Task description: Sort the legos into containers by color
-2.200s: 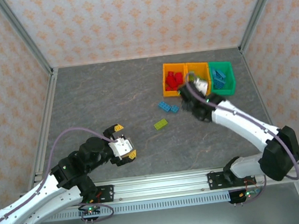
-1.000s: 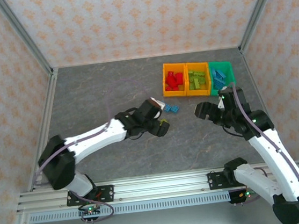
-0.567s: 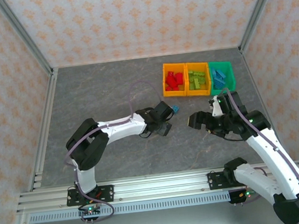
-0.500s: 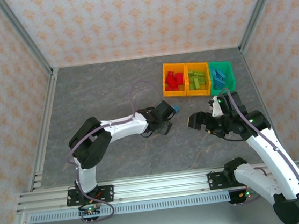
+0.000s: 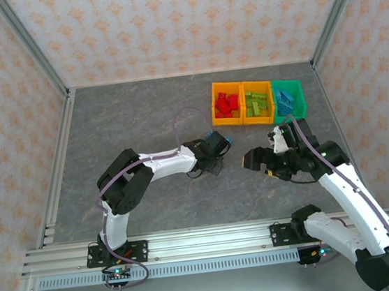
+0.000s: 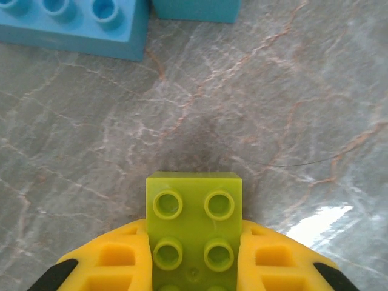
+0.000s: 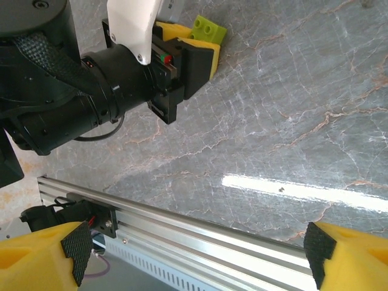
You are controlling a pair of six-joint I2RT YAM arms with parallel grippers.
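My left gripper is shut on a lime green lego; its yellow fingers press both long sides while the brick rests on the grey table. Two light blue legos lie just beyond it. From above, the left gripper sits mid-table with a blue lego at its far side. The right wrist view catches the green lego poking out of the left gripper. My right gripper hangs open beside it, nothing between its fingertips. The containers stand at the back right: an orange one with red legos, an orange one with green, a green one with blue.
An aluminium rail runs along the table's near edge, also seen below my right gripper as a rail. Metal frame posts and patterned walls enclose the table. The left arm's black wrist lies close to the right gripper.
My left gripper has reached right to the green lego and closed on it. The right arm has moved back toward the near edge and opened.
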